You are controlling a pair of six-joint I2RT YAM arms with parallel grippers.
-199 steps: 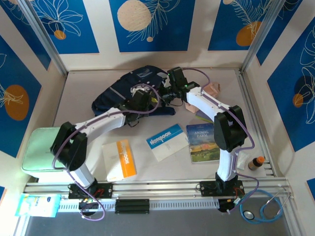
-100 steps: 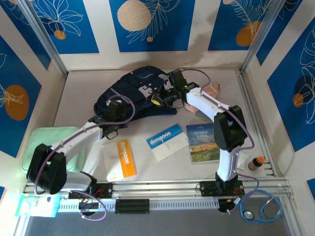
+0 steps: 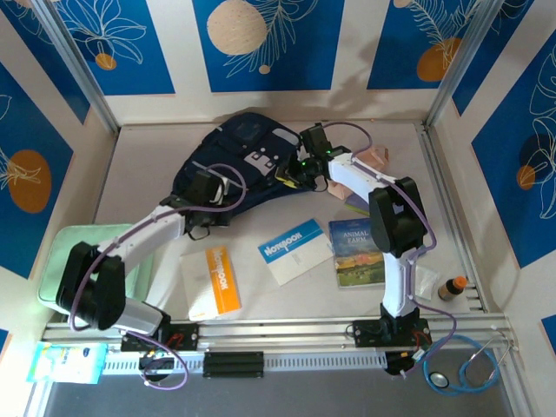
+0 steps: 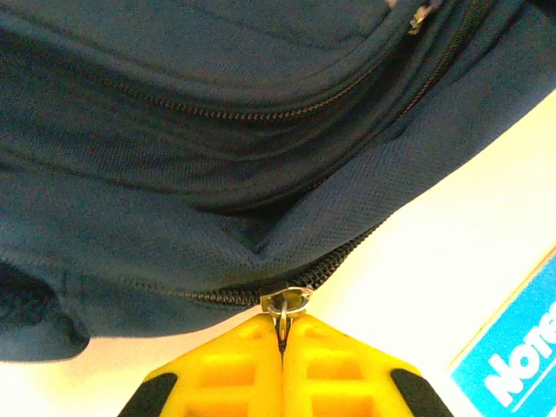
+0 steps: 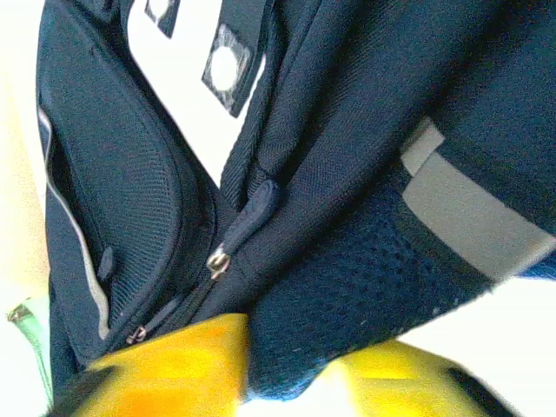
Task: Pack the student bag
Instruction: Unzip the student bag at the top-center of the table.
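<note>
Table (image 3: 139, 165): pale top, walled by blue floral panels.

Student bag (image 3: 248, 139): dark navy, lying flat at far centre of the table. White patch faces up, and both arms reach in to its near edge. In the left wrist view the bag (image 4: 174, 130) shows two zipper lines running across its fabric. In the right wrist view the bag (image 5: 347, 104) shows a grey stripe, a mesh panel and a front pocket.

Mint-green box (image 3: 62, 243): near left edge, partly under the left arm.

Books lie in a row on the near half, apart from the bag:
- Animal Farm book (image 3: 358, 252), beside the right arm.
- Blue-and-white notebook (image 3: 295, 250), centre, tilted.
- Orange-and-white notebook (image 3: 213, 282), to its left.

Left gripper (image 3: 208, 187): at the bag's near-left edge. Wrist view shows this gripper (image 4: 282, 334) with its yellow fingers pressed together, pinching the metal zipper pull (image 4: 285, 302) at the bag's lower seam.

Right gripper (image 3: 295, 169): at the bag's near-right edge. In its wrist view the gripper (image 5: 287, 382) has its yellow fingers parted around a thick fold of the bag's navy mesh, not clamped on it.

Pink pouch (image 3: 375, 158): just right of the right forearm.

Small brown bottle (image 3: 453, 287): near right corner.
</note>
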